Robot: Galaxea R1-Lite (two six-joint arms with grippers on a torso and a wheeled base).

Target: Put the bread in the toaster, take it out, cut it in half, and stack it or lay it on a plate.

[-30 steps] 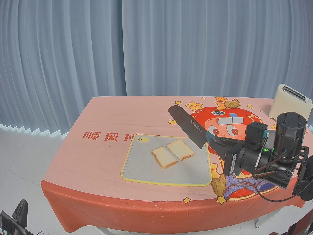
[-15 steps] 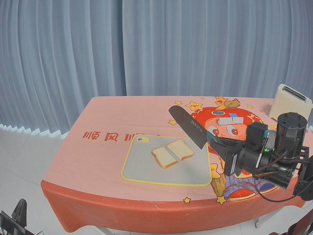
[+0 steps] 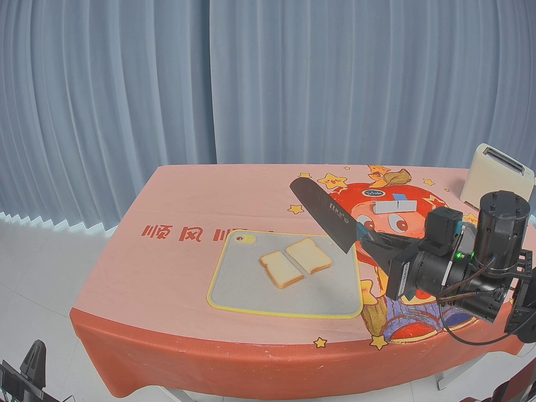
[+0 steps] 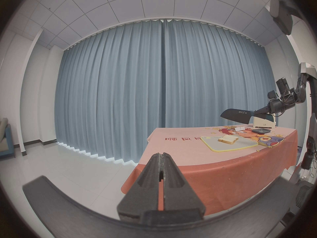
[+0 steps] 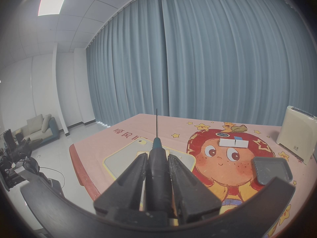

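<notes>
A: Layout?
B: The table [image 3: 184, 207] is covered with a pink printed cloth. A grey, yellow-edged board [image 3: 251, 291] is laid near the front edge, about centre. The toaster [image 3: 499, 177] is set at the far right corner, slot up.
A: Knife?
B: The knife [image 3: 324, 212] is clamped by its handle in the right gripper [image 3: 371, 243], with the fingers pressed on both sides of it. The blade is held in the air over the board's far right corner. It is tilted, with the tip pointed up and away to the left, clear of the bread.
A: Left side?
B: The left gripper [image 4: 160, 182] is held low off the table's left front, well apart from it. Its fingers are pressed flat together.
A: Plate?
B: A dark square plate [image 5: 272, 170] is seen on the table near the toaster.
A: Bread?
B: The bread [image 3: 281, 269] is already cut. Two halves are laid flat on the board, just beside each other, left of the blade.
A: Else?
B: Small white and blue blocks [image 3: 395, 205] are placed on the cloth's cartoon face, between board and toaster.
</notes>
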